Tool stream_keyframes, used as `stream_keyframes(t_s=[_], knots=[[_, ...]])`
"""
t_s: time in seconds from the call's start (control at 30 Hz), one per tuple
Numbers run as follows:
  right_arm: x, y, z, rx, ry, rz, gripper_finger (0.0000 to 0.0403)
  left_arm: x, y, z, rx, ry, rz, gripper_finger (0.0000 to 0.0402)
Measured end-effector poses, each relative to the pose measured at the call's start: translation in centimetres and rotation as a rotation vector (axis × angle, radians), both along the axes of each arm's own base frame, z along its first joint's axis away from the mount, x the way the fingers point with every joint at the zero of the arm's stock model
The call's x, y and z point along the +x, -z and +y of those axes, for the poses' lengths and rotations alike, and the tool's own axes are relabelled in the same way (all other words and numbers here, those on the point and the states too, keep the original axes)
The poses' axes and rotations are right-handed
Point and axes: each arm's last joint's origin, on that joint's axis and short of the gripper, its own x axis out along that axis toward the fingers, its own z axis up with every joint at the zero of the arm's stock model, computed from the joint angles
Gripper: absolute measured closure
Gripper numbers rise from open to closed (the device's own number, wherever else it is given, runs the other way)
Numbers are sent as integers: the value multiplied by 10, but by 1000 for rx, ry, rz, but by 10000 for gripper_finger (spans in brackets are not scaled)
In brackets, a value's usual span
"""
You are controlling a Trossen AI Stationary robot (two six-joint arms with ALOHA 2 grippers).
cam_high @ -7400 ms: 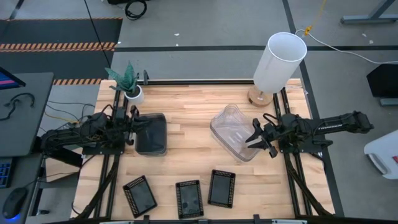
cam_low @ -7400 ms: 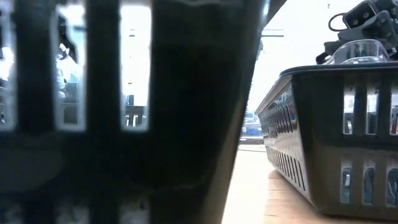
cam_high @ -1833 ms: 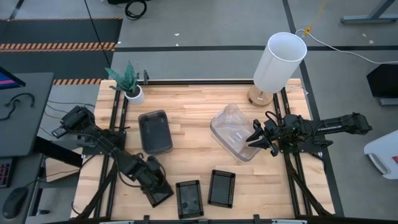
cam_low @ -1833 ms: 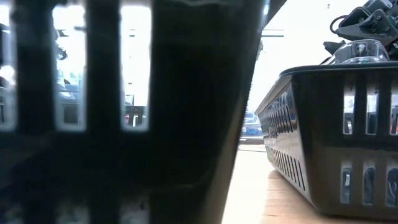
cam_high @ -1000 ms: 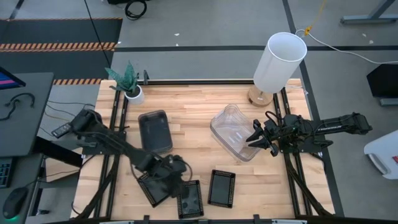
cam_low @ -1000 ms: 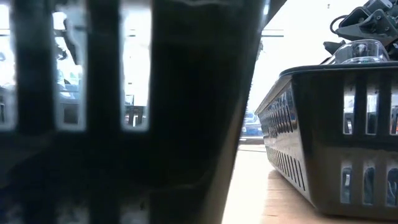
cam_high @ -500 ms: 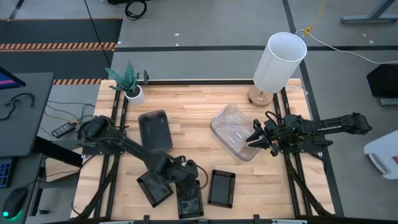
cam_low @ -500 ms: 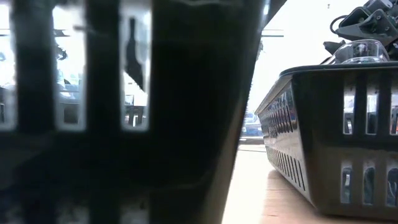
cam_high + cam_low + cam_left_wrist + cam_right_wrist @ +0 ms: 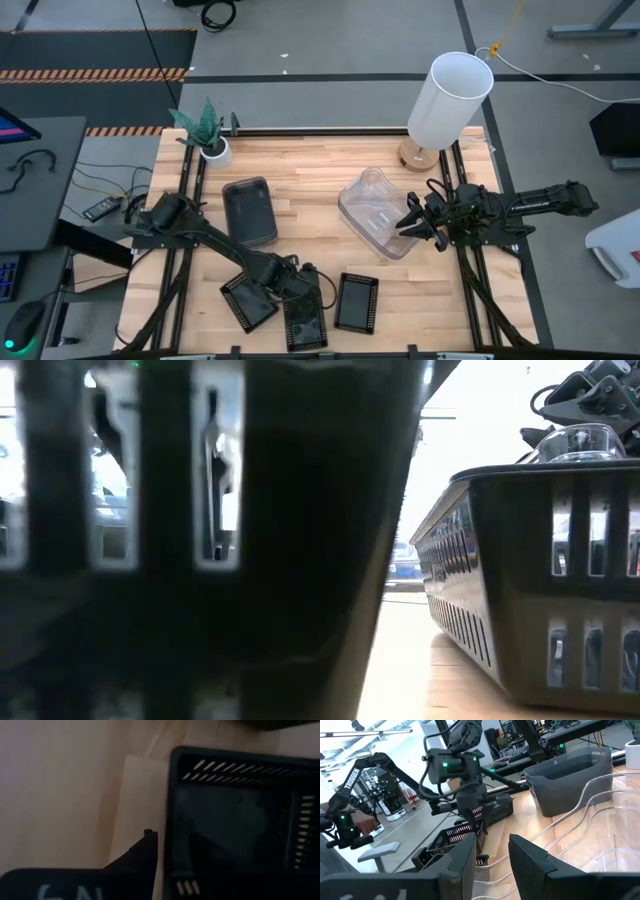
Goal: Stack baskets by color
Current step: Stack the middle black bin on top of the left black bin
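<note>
While my left arm has swung from the left-hand tray across to the middle one over the last second or so, the high view now shows the left hand (image 9: 303,291) low over the near edge of the surface (image 9: 320,170), at the far end of the middle black mesh tray (image 9: 304,322), with the left black tray (image 9: 245,301) just beside it and the right black tray (image 9: 356,302) a little apart. The grey basket stack (image 9: 248,211) sits farther back on the left, and the clear basket stack (image 9: 376,213) lies right of centre, where the right hand (image 9: 412,222) holds its place at the rim, unmoved. In the low view, a tray wall blocks nearly everything; through its slots I glimpse dark arm parts, and to the right stands another black tray's slotted side. In the left wrist view, one dark finger (image 9: 142,857) sits just outside the tray's wall, with the wall running between where the two fingers would be; the fingers have been narrowing, yet I cannot tell whether they have pinched the wall. In the right wrist view, the right fingers (image 9: 532,860) straddle the clear rim, only part open and not closed on it. To me this means grey and clear are settled, and the black trays are next to be gathered.
</note>
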Motion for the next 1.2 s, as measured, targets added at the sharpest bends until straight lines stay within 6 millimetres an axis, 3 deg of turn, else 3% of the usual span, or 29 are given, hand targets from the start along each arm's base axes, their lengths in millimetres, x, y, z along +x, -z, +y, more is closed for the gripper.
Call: stream_keyframes(t_s=[0.17,0.33,0.5,0.7,0.93,1.2], knots=[[0,0,0,0,0,2,281,1,12,-3,1,22,34,318],[1,1,0,0,0,10,281,2,7,4,-19,33,65,390],[1,1,0,0,0,12,281,7,-15,17,-2,12,81,393],[2,2,0,-1,0,16,281,3,-63,37,-3,-57,134,396],[2,2,0,-1,0,15,281,-47,-113,35,52,-113,117,396],[2,1,0,-1,0,13,281,-121,-118,30,157,-310,111,396]])
